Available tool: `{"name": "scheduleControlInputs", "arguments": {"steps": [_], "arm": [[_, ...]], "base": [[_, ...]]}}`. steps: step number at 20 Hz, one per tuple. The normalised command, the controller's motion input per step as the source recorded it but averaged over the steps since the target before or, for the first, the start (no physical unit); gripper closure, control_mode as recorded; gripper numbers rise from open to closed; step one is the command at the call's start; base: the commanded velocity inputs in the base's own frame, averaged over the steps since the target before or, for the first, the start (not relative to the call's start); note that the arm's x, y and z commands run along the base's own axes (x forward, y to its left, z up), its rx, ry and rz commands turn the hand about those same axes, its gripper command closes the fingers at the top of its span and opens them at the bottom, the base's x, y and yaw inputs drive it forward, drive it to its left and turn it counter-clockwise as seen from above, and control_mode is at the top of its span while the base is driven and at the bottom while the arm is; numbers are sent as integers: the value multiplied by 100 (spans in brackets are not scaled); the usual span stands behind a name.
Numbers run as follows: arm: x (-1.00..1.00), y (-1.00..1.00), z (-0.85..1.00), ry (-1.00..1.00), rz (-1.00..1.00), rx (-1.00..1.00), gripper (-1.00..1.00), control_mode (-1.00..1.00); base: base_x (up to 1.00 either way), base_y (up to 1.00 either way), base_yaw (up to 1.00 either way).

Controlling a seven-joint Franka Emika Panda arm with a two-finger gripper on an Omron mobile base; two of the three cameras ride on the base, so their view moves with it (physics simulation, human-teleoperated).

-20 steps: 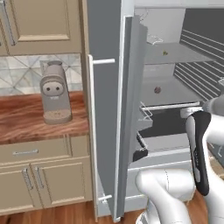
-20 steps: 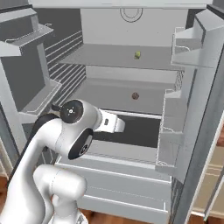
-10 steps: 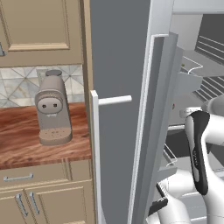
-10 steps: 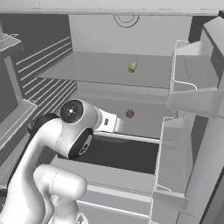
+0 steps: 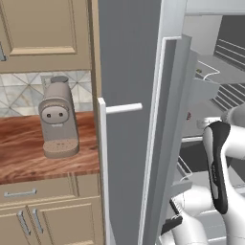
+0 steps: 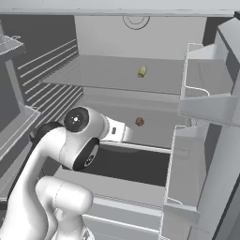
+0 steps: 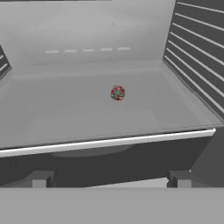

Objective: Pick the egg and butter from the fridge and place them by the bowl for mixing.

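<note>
Hand [image 7: 109, 181] spread wide, nothing pinched, aimed into fridge [image 6: 136, 101] at egg [image 7: 117, 92] mid lower shelf, beyond shelf lip, presumably lining up approach; butter [image 6: 142, 71] on shelf above egg, untouched; bowl out of frame.

My white arm rises from my base, bends at a rounded dark-capped elbow and reaches forward at about mid height. In the hand view my gripper [image 7: 109, 178] points level and straight ahead, its two dark fingertips [image 7: 40, 178] spread wide apart, with nothing between them.
</note>
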Motion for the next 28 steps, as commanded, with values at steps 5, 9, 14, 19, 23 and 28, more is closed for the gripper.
{"name": "scheduleControlInputs", "arguments": {"steps": [5, 9, 14, 19, 23, 28], "arm": [[0, 0, 0, 0, 0, 0, -100, 100], [0, 0, 0, 0, 0, 0, -100, 100], [0, 0, 0, 0, 0, 0, -100, 100], [-1, 0, 100, -7, 0, 0, -100, -100], [-11, 0, 100, -22, 0, 0, -100, -100], [-3, 0, 100, -18, 4, 0, -100, -100]], "base": [[-16, -46, 0], [0, 0, 0], [14, 0, 0], [0, 0, 0], [0, 0, 0], [0, 0, 0]]}}
